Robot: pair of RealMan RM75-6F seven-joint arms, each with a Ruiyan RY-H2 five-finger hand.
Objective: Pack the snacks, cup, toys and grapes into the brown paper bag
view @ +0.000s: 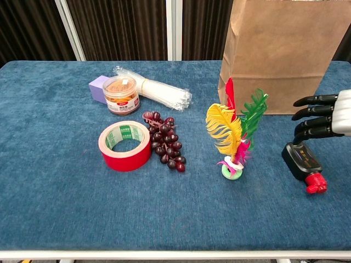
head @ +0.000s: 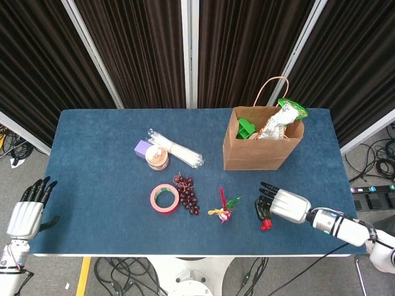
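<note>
The brown paper bag (head: 262, 148) (view: 282, 55) stands upright at the back right, with a green item and a snack packet (head: 281, 120) showing at its top. A small black toy with a red cap (view: 303, 163) (head: 265, 219) lies near the front right. My right hand (head: 279, 203) (view: 322, 117) hovers just above and behind it, fingers spread and holding nothing. Dark grapes (head: 187, 193) (view: 166, 146) lie mid-table beside a feather toy (head: 224, 207) (view: 236, 137). My left hand (head: 28, 213) hangs open off the table's left front corner.
A red tape roll (head: 165, 198) (view: 125, 146) lies left of the grapes. Behind it are a snack jar (head: 157, 158) (view: 120, 94), a purple box (head: 142, 148) (view: 96, 87) and a clear plastic sleeve (head: 178, 150) (view: 159, 91). Curtains hang behind the table.
</note>
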